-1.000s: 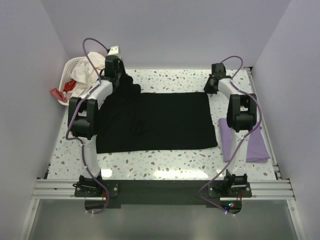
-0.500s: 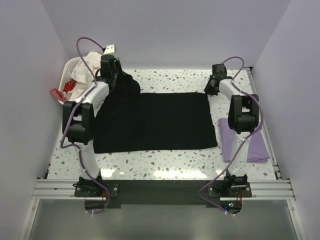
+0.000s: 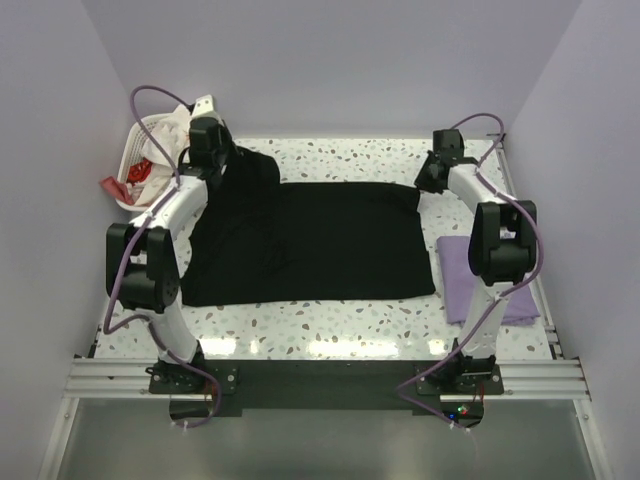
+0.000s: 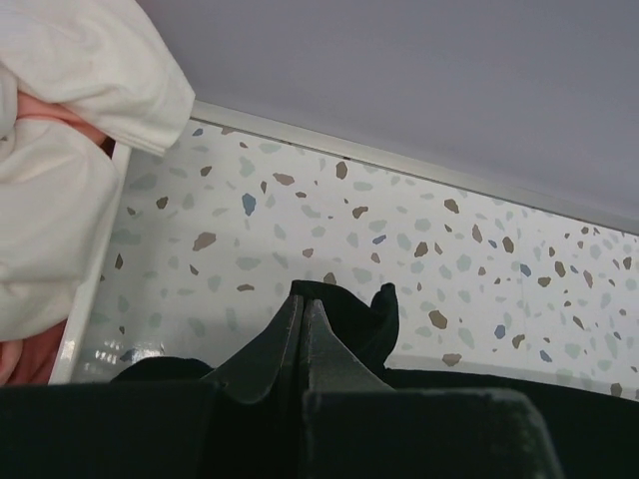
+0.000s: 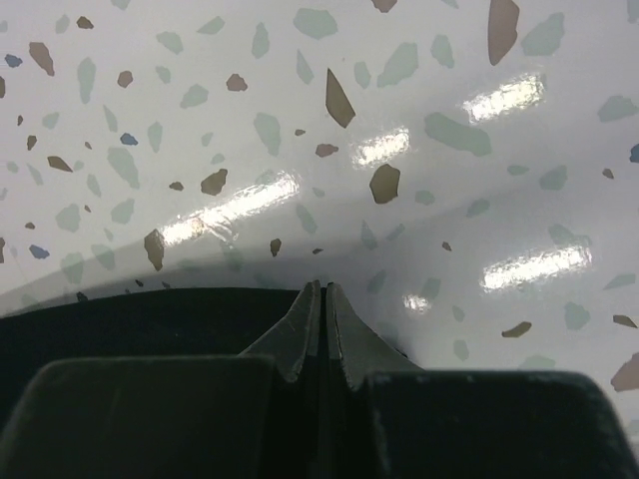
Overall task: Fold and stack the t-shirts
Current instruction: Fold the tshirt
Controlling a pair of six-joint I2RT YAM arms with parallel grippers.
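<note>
Left gripper (image 4: pixel 303 302): its fingers are pressing fully together and pinching a fold of the black t-shirt (image 3: pixel 320 240); a small tuft of the cloth is poking up just right of the tips.
Cloth at the left gripper: the shirt's far left corner is rising off the table (image 3: pixel 330 325) into the grip, and the fabric below it is bunching into wrinkles.
Beside the left gripper: the white laundry basket (image 3: pixel 137 132) is sitting just to its left, with pale cloth (image 4: pixel 60 200) spilling over the rim.
Right gripper (image 5: pixel 321 291): its fingers are closing flat against each other with no gap, low over the table; the black cloth's edge is running right up to the tips, so it is gripping the shirt's far right corner.
Cloth at the right gripper: that corner is pulling up slightly toward the fingers in the overhead view.
Between the two grippers: the rest of the black shirt is lying spread flat, its far edge stretching from one grip to the other.
Nearer than the right gripper: the purple t-shirt (image 3: pixel 452 285) is lying folded, just right of the black shirt's edge and partly under the right arm.
</note>
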